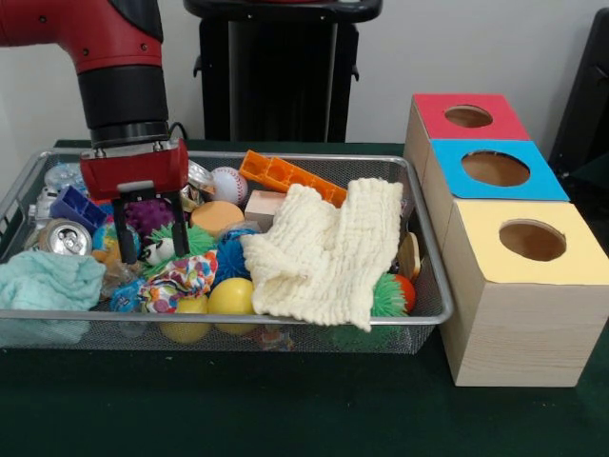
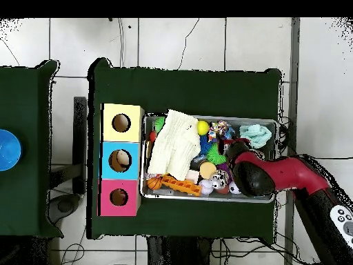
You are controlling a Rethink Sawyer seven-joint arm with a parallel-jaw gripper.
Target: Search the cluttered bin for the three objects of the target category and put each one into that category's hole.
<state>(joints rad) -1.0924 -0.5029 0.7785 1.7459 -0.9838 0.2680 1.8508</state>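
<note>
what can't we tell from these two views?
- Soft toys: none clearly identifiable in the bin; the cream cloth covers the side near the boxes in both views.
- Hand: open in front view; whether the fingertips touch anything is lost in clutter. Overhead, the arm hides it.
- Red box hole: only tan inside visible in front view, dark overhead.
- Blue box hole: something pale inside overhead, too small to identify.

Cream cloth (image 1: 328, 249) hides bin (image 1: 238, 318) contents beneath; end effector (image 1: 149, 249) tips over toys; arm (image 1: 105, 38) cropped at top edge.
</note>
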